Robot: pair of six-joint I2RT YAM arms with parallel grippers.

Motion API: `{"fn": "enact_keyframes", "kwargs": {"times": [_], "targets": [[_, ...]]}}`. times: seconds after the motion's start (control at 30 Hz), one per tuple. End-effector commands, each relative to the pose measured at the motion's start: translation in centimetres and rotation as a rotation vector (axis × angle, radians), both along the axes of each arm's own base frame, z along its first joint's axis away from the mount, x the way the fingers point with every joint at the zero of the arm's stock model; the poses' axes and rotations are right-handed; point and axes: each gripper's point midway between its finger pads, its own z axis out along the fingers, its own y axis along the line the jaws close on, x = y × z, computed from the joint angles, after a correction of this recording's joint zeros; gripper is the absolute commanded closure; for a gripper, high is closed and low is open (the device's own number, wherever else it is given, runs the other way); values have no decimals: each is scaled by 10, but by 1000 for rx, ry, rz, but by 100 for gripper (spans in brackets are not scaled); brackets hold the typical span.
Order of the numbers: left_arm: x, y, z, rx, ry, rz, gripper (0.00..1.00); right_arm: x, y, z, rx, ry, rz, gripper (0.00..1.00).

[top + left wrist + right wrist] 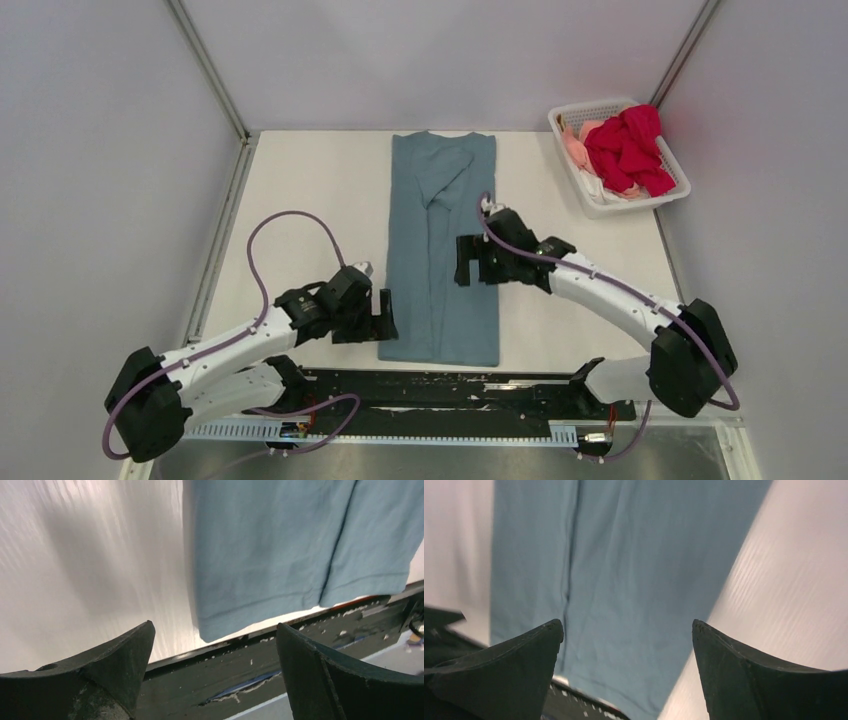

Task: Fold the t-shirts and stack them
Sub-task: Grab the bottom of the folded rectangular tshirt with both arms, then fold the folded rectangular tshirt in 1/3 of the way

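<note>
From above, the blue-grey t-shirt (440, 250) lies flat in the middle of the desk (310, 200). It is folded lengthwise into a long narrow strip, with the collar end far and the hem near. A red t-shirt (628, 150) and a pink t-shirt (577, 150) are bunched in the white basket (600, 205) at the far right corner. The left fingers (384, 318) sit just beside the strip's near left corner. The right fingers (466, 262) hang over its right edge, about halfway along. Both pairs are spread wide and hold nothing.

In the left wrist view, the hem corner lies flat between the spread fingers, close to the desk's near edge. No cloth is pinched.

In the right wrist view, the strip's right edge and a lengthwise crease run between the parted fingers, which are also empty.

The cloth looks light and limp, so it will likely sag and drag, and its stacked layers may slide apart. The best hold is probably at the two hem corners, pinching every layer close to the edge.
</note>
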Motion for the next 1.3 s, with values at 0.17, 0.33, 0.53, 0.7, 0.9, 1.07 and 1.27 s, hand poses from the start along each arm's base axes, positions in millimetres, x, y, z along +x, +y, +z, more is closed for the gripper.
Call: {"fn": "enact_keyframes", "kwargs": {"times": [0.17,0.33,0.53,0.7,0.9,1.07,1.27], "targets": [[-31,-8,-21,-136,84,-50,23,-131,-10,-37,15,267,183,0],[-33,-11,-31,-147,111,-44,45,-159,-16,-51,52,347,172,4],[-36,-7,-43,-98,153,-36,68,-180,-31,-81,10,444,137,18],[-37,-7,-46,-96,166,-21,95,-189,-24,-98,33,493,154,35],[-34,-12,-40,-132,141,-31,100,-185,-25,-110,6,486,143,73],[-32,-12,-28,-170,87,-43,100,-180,-21,-97,43,422,163,94],[-3,-27,5,-214,-56,-59,100,-138,-7,-60,57,221,152,100]]}}
